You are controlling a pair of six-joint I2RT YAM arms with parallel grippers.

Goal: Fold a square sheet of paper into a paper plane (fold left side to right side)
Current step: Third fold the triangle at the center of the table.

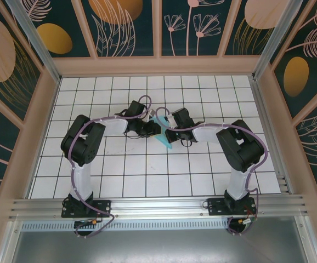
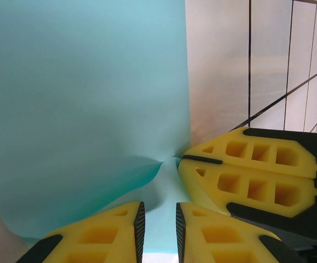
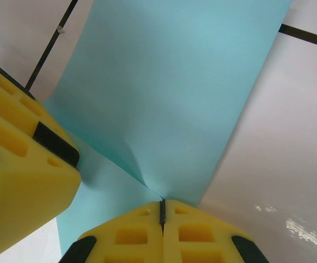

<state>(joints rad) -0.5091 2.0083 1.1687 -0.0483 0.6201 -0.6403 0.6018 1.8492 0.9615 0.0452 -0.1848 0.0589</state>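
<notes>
The square sheet of paper [image 1: 162, 133] is light turquoise and sits mid-table between both grippers. In the right wrist view my right gripper [image 3: 162, 207] is shut on the sheet's [image 3: 169, 93] edge, with one flap raised and puckered at the pinch. The left wrist view shows that pinch from the side, where the right fingers [image 2: 246, 175] hold the lifted paper [image 2: 81, 98]. My left gripper [image 2: 160, 233] is open just above the lower layer, a narrow gap between its pads, with nothing in it. From above, the left gripper [image 1: 149, 129] and right gripper [image 1: 168, 125] nearly touch.
The table is white grid tiles [image 1: 147, 175] with wooden walls [image 1: 38, 126] on three sides and an aluminium rail [image 1: 158, 207] along the near edge. One left finger [image 3: 21, 159] stands close beside the right gripper.
</notes>
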